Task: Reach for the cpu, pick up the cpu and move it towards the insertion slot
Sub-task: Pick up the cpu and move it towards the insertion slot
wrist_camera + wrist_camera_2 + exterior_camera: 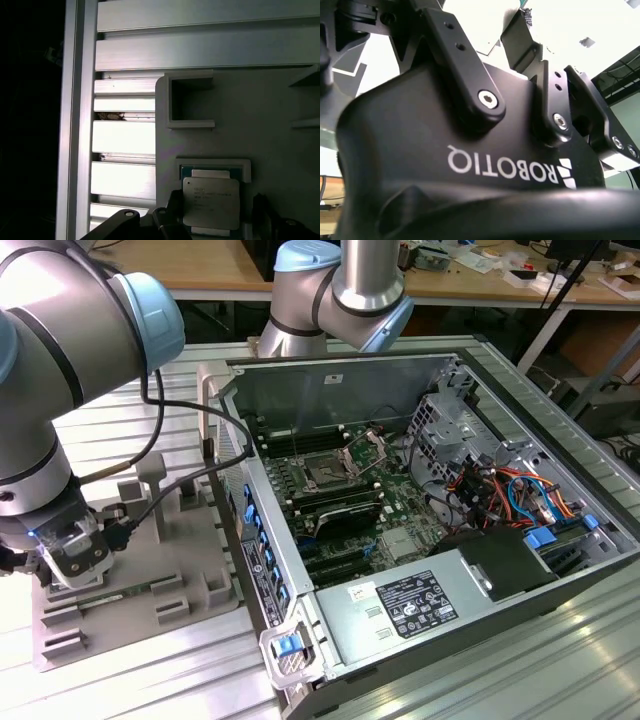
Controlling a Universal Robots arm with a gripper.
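Note:
The cpu [210, 202], a small square chip with a silvery top, lies in a rimmed recess of the grey tray [260, 100]. In the first wrist view my gripper [215, 212] is open, with one dark finger [172, 212] on each side of the chip and a small gap showing on one side. In the exterior view the gripper [68, 562] is low over the tray [150, 570] at the exterior view's left. The insertion slot [325, 473], its metal frame raised, sits on the green board inside the open computer case.
The case's raised side wall [255, 540] stands between the tray and the board. Inside are cables [500, 495], a drive cage [440, 425] and a power supply [400, 605]. Upright tray posts [150, 485] rise near the gripper. Ribbed aluminium table [125, 135] surrounds the tray.

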